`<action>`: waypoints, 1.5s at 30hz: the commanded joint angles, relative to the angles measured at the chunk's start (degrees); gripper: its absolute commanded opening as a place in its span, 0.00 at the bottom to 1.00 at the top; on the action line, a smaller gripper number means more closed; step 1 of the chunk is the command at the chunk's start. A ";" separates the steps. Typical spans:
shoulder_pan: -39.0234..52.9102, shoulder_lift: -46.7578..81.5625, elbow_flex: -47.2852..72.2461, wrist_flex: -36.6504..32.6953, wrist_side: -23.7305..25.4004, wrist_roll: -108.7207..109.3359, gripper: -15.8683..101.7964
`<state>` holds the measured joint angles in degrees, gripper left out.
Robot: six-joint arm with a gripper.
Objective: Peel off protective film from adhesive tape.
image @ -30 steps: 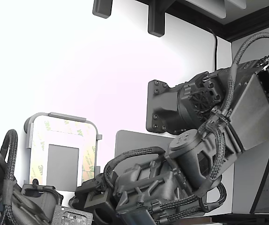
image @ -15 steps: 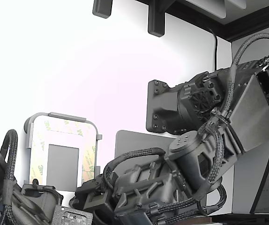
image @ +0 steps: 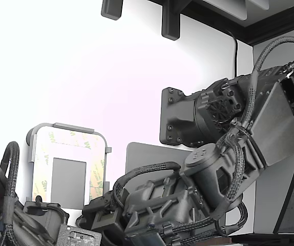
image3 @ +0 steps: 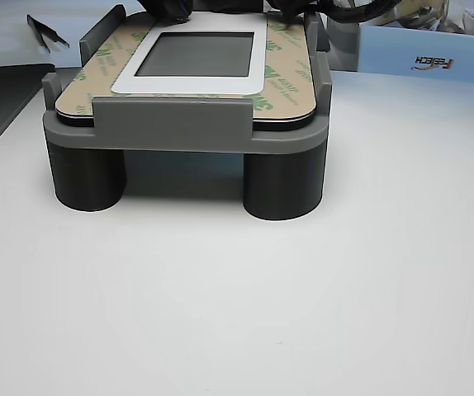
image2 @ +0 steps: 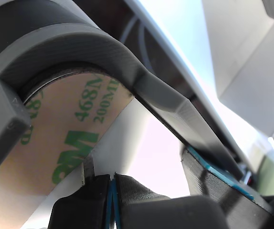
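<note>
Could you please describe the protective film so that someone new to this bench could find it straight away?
On the white table stands a grey holder on round dark legs. On top lies the protective film: cream-yellow strips framing a white border and a small grey rectangle. Only the film carries green 3M logos; the plain rectangle and holder carry none.

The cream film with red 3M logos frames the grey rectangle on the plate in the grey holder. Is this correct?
Not quite: the logos on the protective film are green, not red, as the wrist view shows clearly. It does frame the grey rectangle, in the grey holder.
</note>
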<state>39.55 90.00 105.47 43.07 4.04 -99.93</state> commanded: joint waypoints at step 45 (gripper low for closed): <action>-2.02 0.53 -1.85 -1.41 -1.85 -2.29 0.05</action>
<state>37.97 89.03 104.85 41.92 2.29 -102.30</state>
